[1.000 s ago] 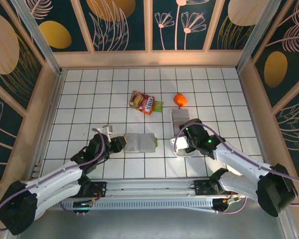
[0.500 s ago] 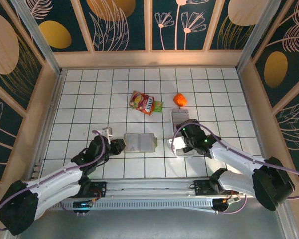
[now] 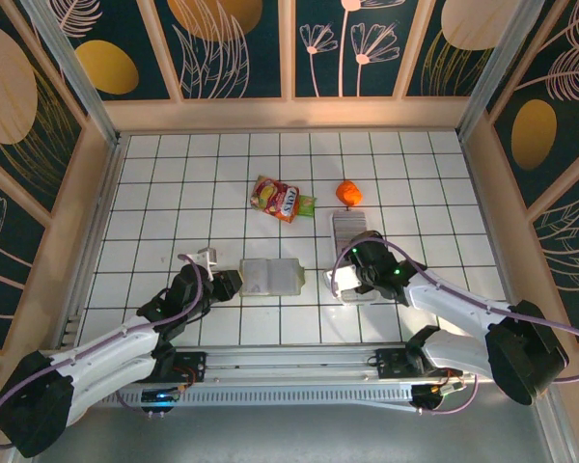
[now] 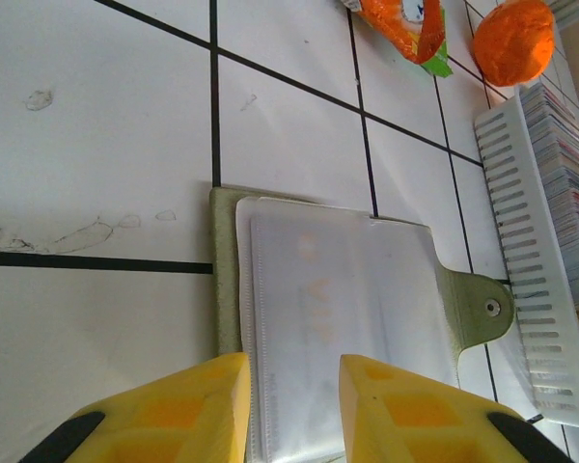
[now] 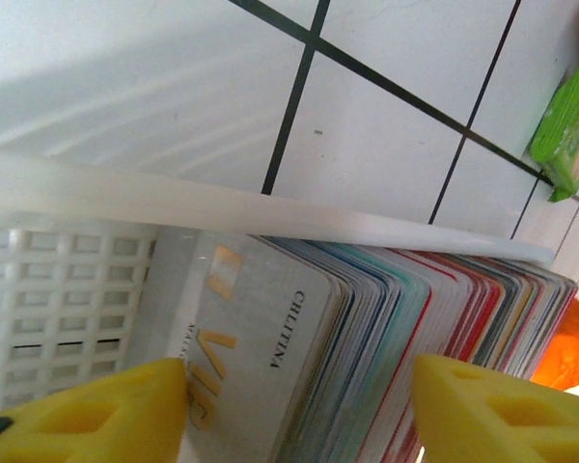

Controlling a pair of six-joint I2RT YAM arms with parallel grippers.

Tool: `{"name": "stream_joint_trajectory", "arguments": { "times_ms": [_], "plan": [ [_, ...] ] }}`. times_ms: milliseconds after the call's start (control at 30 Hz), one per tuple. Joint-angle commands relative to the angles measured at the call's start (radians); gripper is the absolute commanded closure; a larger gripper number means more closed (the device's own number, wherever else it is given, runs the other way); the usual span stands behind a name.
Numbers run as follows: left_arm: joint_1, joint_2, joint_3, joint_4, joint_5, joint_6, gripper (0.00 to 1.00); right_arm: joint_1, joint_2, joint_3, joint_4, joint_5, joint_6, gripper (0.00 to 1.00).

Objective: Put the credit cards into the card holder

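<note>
Against the frame one second back, the right claw has sunk slightly over the white tray; the left claw has barely shifted at the left edge of the card holder; holder, tray, snack packet and orange ball lie where they were on the bench. The card holder lies opened flat near the bench's middle, just left of the tray, clear sleeves up, olive snap tab pointing toward the tray. Left wrist view: left claw's jaws stand apart, yellow fingers either side of the holder's near edge; no contact can be made out. The credit cards stand packed on edge in the tray's far half. Right wrist view: right claw's jaws stand wide apart, straddling the near end of the pack (front card silvery, gold "VIP" lettering); its fingers are cut off by the frame's lower edge, so whether the pads touch the cards cannot be told. From above, the right claw body hides the tray's middle; card count unreadable, edges blur into stripes.
</note>
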Motion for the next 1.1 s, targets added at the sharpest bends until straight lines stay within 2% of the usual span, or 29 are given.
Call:
{"name": "stream_joint_trajectory", "arguments": {
  "times_ms": [0, 300, 500, 867, 1067],
  "plan": [
    [-0.003, -0.013, -0.009, 0.022, 0.011, 0.0, 0.71, 0.0, -0.013, 0.035, 0.011, 0.043, -0.012, 0.44],
    [-0.003, -0.012, -0.004, 0.019, 0.012, -0.002, 0.73, -0.001, -0.035, 0.032, -0.003, 0.035, -0.01, 0.64],
    [-0.004, -0.007, -0.002, 0.019, 0.009, -0.005, 0.73, 0.0, -0.051, 0.029, -0.015, 0.037, -0.007, 0.72],
    [-0.004, 0.008, -0.001, 0.031, 0.014, -0.004, 0.74, -0.002, -0.075, 0.014, -0.02, 0.035, -0.007, 0.82],
    [-0.003, 0.022, 0.003, 0.034, 0.02, -0.005, 0.74, -0.002, -0.084, 0.017, -0.028, 0.041, -0.009, 0.82]
  ]
}}
